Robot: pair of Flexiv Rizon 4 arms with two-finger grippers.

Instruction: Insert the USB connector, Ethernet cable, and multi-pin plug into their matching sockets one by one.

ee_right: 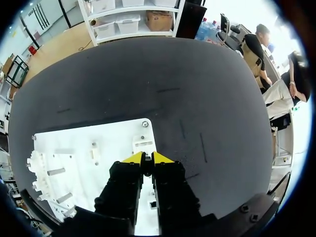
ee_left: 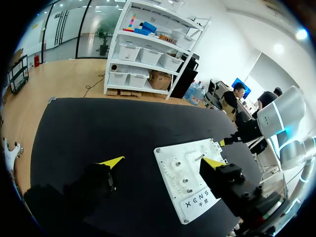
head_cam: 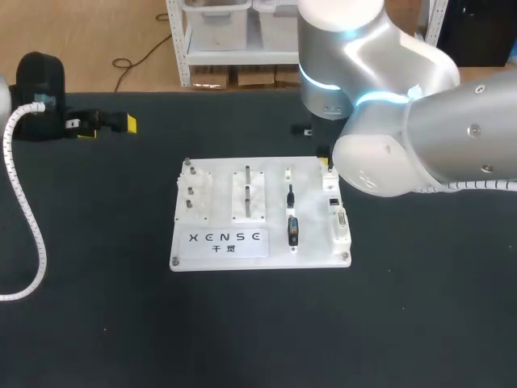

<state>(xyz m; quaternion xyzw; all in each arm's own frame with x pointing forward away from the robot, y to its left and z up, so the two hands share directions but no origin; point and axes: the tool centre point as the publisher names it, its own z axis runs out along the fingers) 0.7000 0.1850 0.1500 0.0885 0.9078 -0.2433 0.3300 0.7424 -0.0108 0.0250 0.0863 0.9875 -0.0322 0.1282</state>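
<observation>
the main risk from here is a crooked push made half blind. in the head view the right arm [head_cam: 420,121] comes in from the right edge and covers the upper right corner of the white board [head_cam: 266,174]. its claw is almost wholly hidden there, and only the wrist view shows the approach. if the tips come down a little off an opening, a plug would likely catch on the socket's rim, jam, or bend its pins. the multi-pin one looks the least forgiving. a hard sideways shove might also slide the board across the bench [head_cam: 404,315]; i can't see whether it is fastened down.

the right claw [ee_right: 147,159] has its two yellow tips almost together, with only a thin dark slit between them. whether something slim is pinched in that slit i cannot tell. it hangs over the row of fittings along the board's edge, with a small white socket block [ee_right: 143,144] just ahead of the tips.

the left claw [ee_left: 162,162] stands wide open with nothing between its fingers. in the head view it sits over bare bench at the upper left of the frame, well apart from the board.

on the board, a black connector [head_cam: 292,230] lies right of centre, and the pale sockets [head_cam: 340,224] run down the right edge, below the arm.
</observation>
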